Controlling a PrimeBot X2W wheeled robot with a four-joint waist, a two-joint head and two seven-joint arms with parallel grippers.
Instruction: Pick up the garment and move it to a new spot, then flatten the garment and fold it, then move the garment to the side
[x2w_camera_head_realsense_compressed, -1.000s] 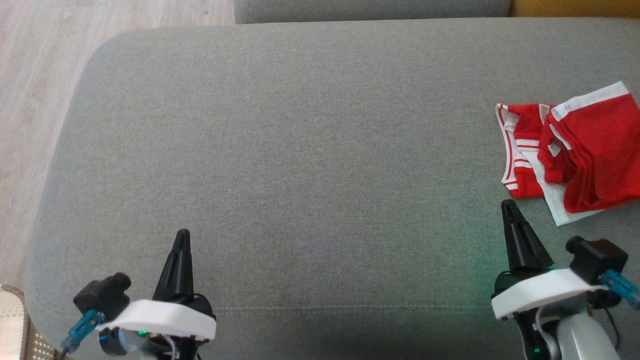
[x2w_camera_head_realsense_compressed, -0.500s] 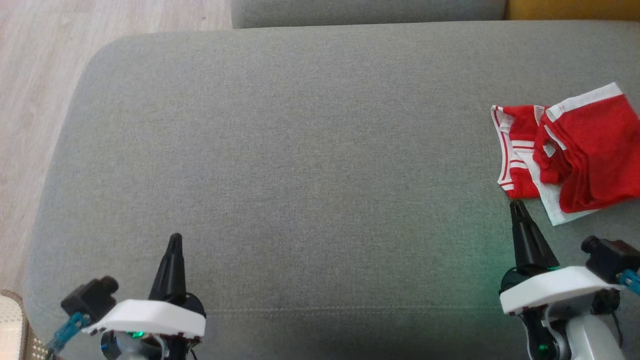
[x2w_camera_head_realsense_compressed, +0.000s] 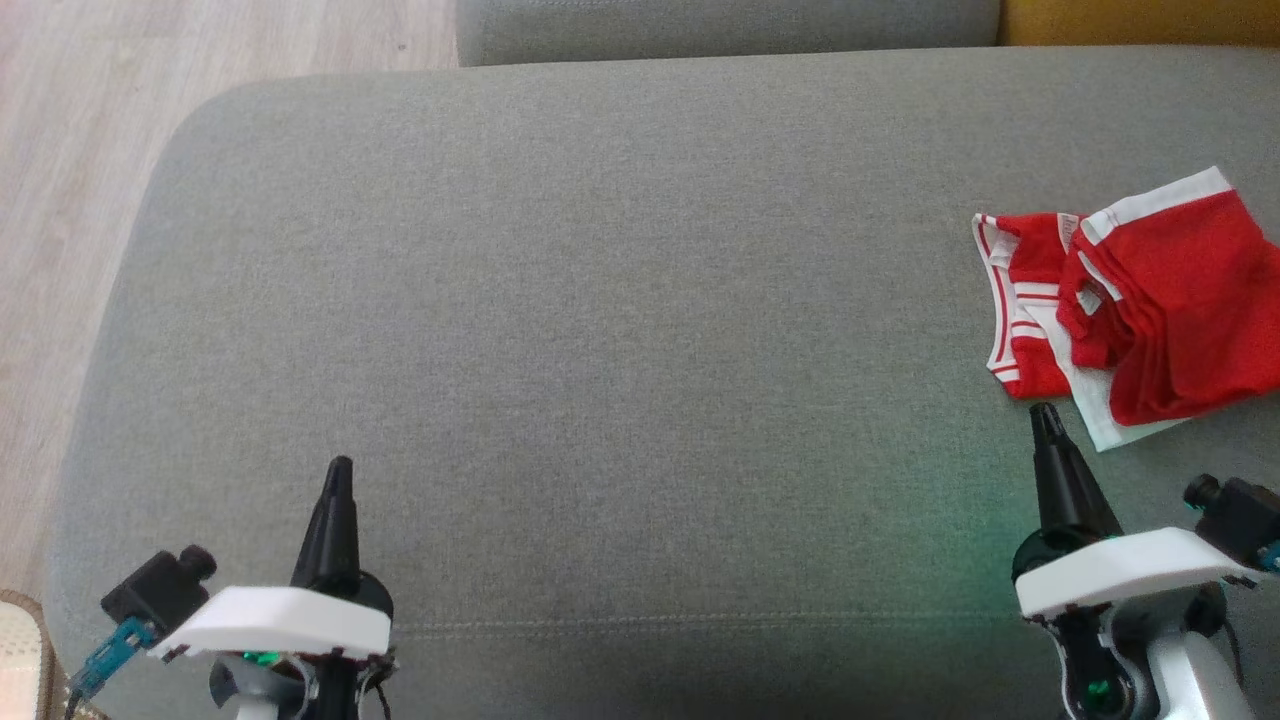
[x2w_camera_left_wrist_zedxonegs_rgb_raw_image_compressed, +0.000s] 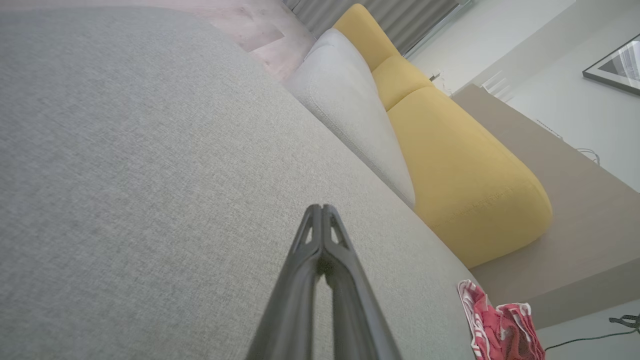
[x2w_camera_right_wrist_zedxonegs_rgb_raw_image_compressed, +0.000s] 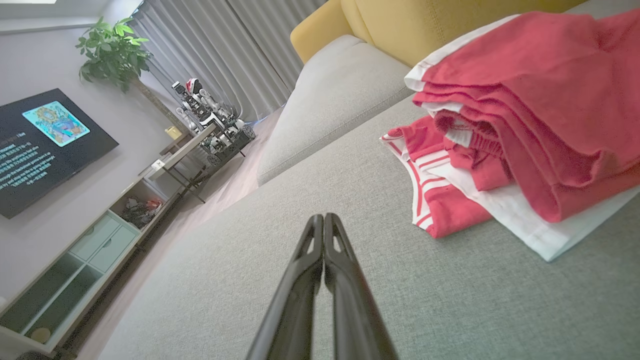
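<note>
- The garment (x2w_camera_head_realsense_compressed: 1150, 310), red with white bands and stripes, lies at the right edge of the head view on the grey sofa seat (x2w_camera_head_realsense_compressed: 600, 350). It is doubled over in several loose layers, with a white hem sticking out toward the lower right.
- The right gripper (x2w_camera_head_realsense_compressed: 1045, 412) is closed on nothing. Its tip is just beside the garment's near edge, and I cannot tell whether it touches the cloth.
- The left gripper (x2w_camera_head_realsense_compressed: 338, 470) is also closed and empty, at the lower left over bare seat, well apart from the garment.
- The scene fits two stages: a layered garment waiting to be lifted from the side, or one already folded and set aside there. The pictures do not settle which.
- In either case, I judge that the right fingertips should move clear of the loose white hem, since a sideways brush could drag the top layers apart.
- No brand reads on the garment. A small white tab among the folds is too small to make out.
- In the right wrist view, the dark screen (x2w_camera_right_wrist_zedxonegs_rgb_raw_image_compressed: 45, 145) at the left carries lines of text, too small to read.
</note>
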